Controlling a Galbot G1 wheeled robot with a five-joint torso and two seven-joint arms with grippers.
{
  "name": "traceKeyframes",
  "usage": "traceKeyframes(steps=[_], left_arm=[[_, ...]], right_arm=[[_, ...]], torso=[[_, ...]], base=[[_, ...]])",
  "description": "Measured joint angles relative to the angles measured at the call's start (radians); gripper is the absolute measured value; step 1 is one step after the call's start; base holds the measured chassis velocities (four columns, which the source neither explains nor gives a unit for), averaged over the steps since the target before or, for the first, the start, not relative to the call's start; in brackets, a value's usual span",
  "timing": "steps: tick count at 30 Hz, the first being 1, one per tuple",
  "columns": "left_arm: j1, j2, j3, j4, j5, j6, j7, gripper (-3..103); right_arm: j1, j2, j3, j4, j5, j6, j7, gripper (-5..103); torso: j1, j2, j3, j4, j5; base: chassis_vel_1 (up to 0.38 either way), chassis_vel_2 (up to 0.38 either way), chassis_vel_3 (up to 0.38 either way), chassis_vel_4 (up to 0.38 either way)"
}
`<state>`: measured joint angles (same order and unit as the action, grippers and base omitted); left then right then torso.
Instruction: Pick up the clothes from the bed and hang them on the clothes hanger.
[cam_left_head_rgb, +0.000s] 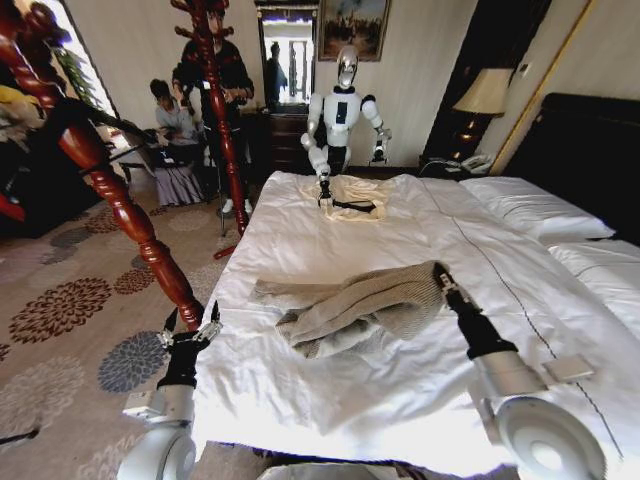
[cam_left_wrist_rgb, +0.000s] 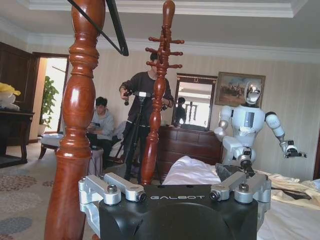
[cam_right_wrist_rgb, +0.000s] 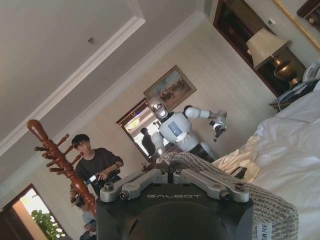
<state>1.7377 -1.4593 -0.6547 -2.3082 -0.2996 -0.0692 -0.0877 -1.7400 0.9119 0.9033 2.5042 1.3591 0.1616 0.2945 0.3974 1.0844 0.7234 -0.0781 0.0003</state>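
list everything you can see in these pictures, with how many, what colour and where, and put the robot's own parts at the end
jacket: one, grey-beige, crumpled on the bed's near half, one end at the right claw
bed: one, white duvet, dark headboard on the right
pillows: two, white, by the headboard
cream garment: one, on the bed's far end
hanger: one, black, high by the near red-brown post
coat stands: two, red-brown wood, left of the bed
other robot: one, white, at the bed's far end, claw on the cream garment
lamp: one, cream shade, far right corner
left claw: open, beside the near post, off the bed
right claw: shut on the jacket
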Motion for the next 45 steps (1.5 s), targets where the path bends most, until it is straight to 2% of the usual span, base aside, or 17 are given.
traceKeyframes(steps=[8, 12, 17, 19, 20, 22, 23, 24, 27, 28, 29, 33, 34, 37, 40, 41, 45], left_arm=[[-0.006, 0.000, -0.002, 0.012, -0.003, 0.000, -0.004, 100], [-0.006, 0.003, -0.005, 0.015, -0.003, 0.000, -0.006, 100], [-0.005, 0.003, -0.007, 0.019, -0.004, 0.000, -0.008, 100], [-0.004, 0.002, -0.010, 0.024, -0.004, 0.001, -0.008, 100], [-0.004, 0.002, -0.010, 0.024, -0.004, 0.001, -0.008, 100], [-0.006, -0.003, -0.017, 0.038, -0.002, 0.003, -0.009, 100], [-0.006, -0.003, -0.017, 0.038, -0.002, 0.003, -0.009, 100], [-0.008, -0.005, -0.019, 0.046, -0.001, 0.003, -0.009, 100], [-0.013, -0.014, -0.029, 0.071, 0.001, 0.010, -0.012, 100], [-0.013, -0.014, -0.029, 0.071, 0.001, 0.010, -0.012, 100], [-0.014, -0.017, -0.034, 0.079, 0.002, 0.013, -0.012, 100], [-0.016, -0.023, -0.050, 0.095, 0.002, 0.017, -0.014, 100], [-0.016, -0.023, -0.050, 0.095, 0.002, 0.017, -0.014, 100], [-0.011, -0.030, -0.063, 0.098, 0.003, 0.017, -0.015, 100], [-0.009, -0.033, -0.066, 0.098, 0.005, 0.017, -0.015, 100], [-0.009, -0.034, -0.068, 0.096, 0.005, 0.016, -0.016, 100], [-0.011, -0.035, -0.067, 0.092, 0.006, 0.016, -0.016, 100]], right_arm=[[0.114, -0.025, 0.106, -0.002, 0.100, -0.016, 0.044, 0], [0.186, -0.058, 0.075, -0.002, 0.096, -0.042, 0.052, 0], [0.254, -0.099, -0.076, -0.025, 0.032, -0.076, 0.007, 0], [0.322, -0.123, -0.197, -0.104, 0.013, -0.085, -0.038, 0], [0.322, -0.123, -0.197, -0.104, 0.013, -0.085, -0.038, 0], [0.431, -0.134, -0.355, -0.202, -0.008, -0.087, -0.076, 0], [0.431, -0.134, -0.355, -0.202, -0.008, -0.087, -0.076, 0], [0.491, -0.132, -0.433, -0.249, -0.021, -0.086, -0.089, 0], [0.681, -0.078, -0.681, -0.410, -0.070, -0.080, -0.111, 0], [0.681, -0.078, -0.681, -0.410, -0.070, -0.080, -0.111, 0], [0.743, -0.045, -0.775, -0.483, -0.093, -0.076, -0.117, 0], [0.886, 0.075, -0.978, -0.663, -0.162, -0.056, -0.127, 0], [0.886, 0.075, -0.978, -0.663, -0.162, -0.056, -0.127, 0], [0.963, 0.179, -1.070, -0.742, -0.206, -0.048, -0.112, 0], [0.988, 0.213, -1.107, -0.759, -0.235, -0.049, -0.097, -1], [0.994, 0.219, -1.116, -0.761, -0.252, -0.053, -0.092, -1], [0.983, 0.189, -1.116, -0.739, -0.329, -0.100, -0.089, 15]], torso=[[0.000, 0.000, 0.000, -0.0001, -0.0001], [0.000, 0.000, 0.000, 0.0001, -0.0001], [0.000, 0.000, 0.000, -0.0002, -0.0005], [0.000, 0.000, 0.000, 0.0001, -0.0002], [0.000, 0.000, 0.000, 0.0001, -0.0002], [0.000, 0.000, 0.000, -0.0002, -0.0001], [0.000, 0.000, 0.000, -0.0002, -0.0001], [0.000, 0.000, 0.000, -0.0001, -0.0002], [0.000, 0.000, 0.000, 0.0003, -0.0005], [0.000, 0.000, 0.000, 0.0003, -0.0005], [0.000, 0.000, 0.000, 0.0003, -0.0005], [0.000, 0.000, 0.000, -0.0001, -0.0004], [0.000, 0.000, 0.000, -0.0001, -0.0004], [0.000, 0.000, 0.000, 0.0003, -0.0007], [0.000, 0.000, 0.000, 0.0003, -0.0002], [0.000, 0.000, 0.000, 0.0004, -0.0004], [0.000, 0.000, 0.000, 0.0003, -0.0001]], base=[[0.000, 0.000, 0.000, 0.000], [0.000, 0.000, 0.000, 0.000], [0.000, 0.000, 0.000, 0.000], [0.000, 0.000, 0.000, 0.000], [0.000, 0.000, 0.000, 0.000], [0.000, 0.000, 0.000, 0.000], [0.000, 0.000, 0.000, 0.000], [0.000, 0.000, 0.000, 0.000], [0.000, 0.000, 0.000, 0.000], [0.000, 0.000, 0.000, 0.000], [0.000, 0.000, 0.000, 0.000], [0.000, 0.000, 0.000, 0.000], [0.000, 0.000, 0.000, 0.000], [0.000, 0.000, 0.000, 0.000], [0.000, 0.000, 0.000, 0.000], [0.000, 0.000, 0.000, 0.000], [0.000, 0.000, 0.000, 0.000]])
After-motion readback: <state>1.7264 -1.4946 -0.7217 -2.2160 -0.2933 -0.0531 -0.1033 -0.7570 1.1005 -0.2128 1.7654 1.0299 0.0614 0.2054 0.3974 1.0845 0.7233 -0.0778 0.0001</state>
